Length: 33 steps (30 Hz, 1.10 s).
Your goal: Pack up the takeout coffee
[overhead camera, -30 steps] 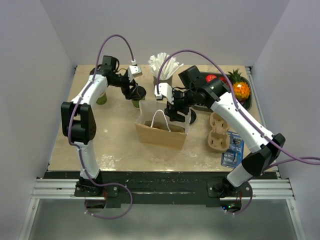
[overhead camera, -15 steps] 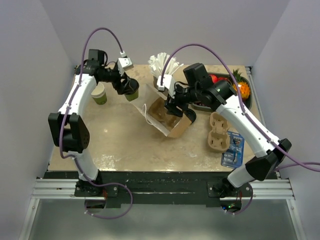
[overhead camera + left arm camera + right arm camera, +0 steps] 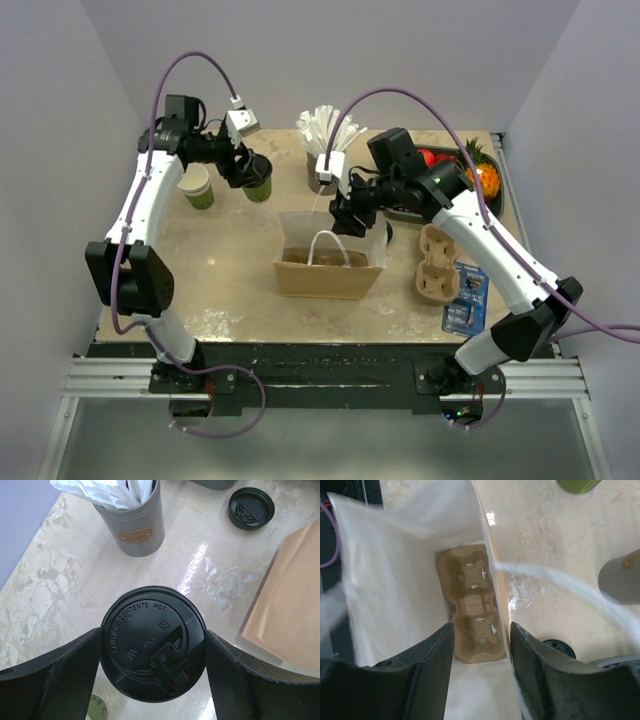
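Note:
The takeout coffee (image 3: 259, 180), a green cup with a black lid, is held off the table at the back left by my left gripper (image 3: 247, 170). In the left wrist view the lid (image 3: 145, 630) fills the gap between the fingers (image 3: 70, 670) of the left gripper (image 3: 152, 636). The brown paper bag (image 3: 328, 262) stands upright mid-table. My right gripper (image 3: 350, 213) is at its back rim. In the right wrist view the right gripper (image 3: 480, 627) is open and straddles the bag's wall (image 3: 490, 575), one finger inside. A cardboard cup carrier (image 3: 472, 605) lies in the bag.
A lidless green cup (image 3: 197, 186) stands at the back left. The grey cup of white straws (image 3: 326, 135) is behind the bag, with a loose black lid (image 3: 251, 507) nearby. A second carrier (image 3: 437, 263), a blue packet (image 3: 466, 300) and a fruit tray (image 3: 475, 178) are on the right.
The bag was lifted and tilted half a second ago; now it stands upright again, shifted slightly. My left gripper has carried the lidded cup up and to the left, away from the bag.

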Each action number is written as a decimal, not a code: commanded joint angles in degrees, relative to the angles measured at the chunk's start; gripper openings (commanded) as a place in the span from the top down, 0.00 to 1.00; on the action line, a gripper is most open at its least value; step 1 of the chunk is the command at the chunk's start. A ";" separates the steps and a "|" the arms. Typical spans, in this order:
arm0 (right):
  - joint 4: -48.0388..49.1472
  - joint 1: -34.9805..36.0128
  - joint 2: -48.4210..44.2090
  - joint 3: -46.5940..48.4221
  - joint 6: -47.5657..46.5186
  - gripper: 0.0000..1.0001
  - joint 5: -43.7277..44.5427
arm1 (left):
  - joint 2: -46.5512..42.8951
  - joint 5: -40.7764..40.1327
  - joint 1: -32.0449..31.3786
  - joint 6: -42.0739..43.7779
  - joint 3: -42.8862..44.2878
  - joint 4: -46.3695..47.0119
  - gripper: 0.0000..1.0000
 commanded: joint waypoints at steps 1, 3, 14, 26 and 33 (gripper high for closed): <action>1.94 -0.28 -2.95 -2.14 0.24 0.43 -2.12 | -5.18 0.49 0.54 -3.22 -0.50 0.81 1.00; 3.45 -0.19 -3.39 -3.37 2.00 0.35 -2.12 | -6.41 0.32 0.54 -3.66 -1.65 1.34 1.00; 4.25 -1.77 -2.43 3.29 8.16 0.23 -6.87 | -9.05 2.07 0.54 -6.83 -2.79 1.69 1.00; 5.91 -5.02 -1.38 -1.36 15.37 0.17 -20.21 | -13.71 7.61 0.45 -12.10 -2.89 4.59 1.00; 6.00 -12.12 2.48 1.11 21.59 0.21 -32.49 | -17.67 9.19 0.45 -15.08 -4.64 7.57 1.00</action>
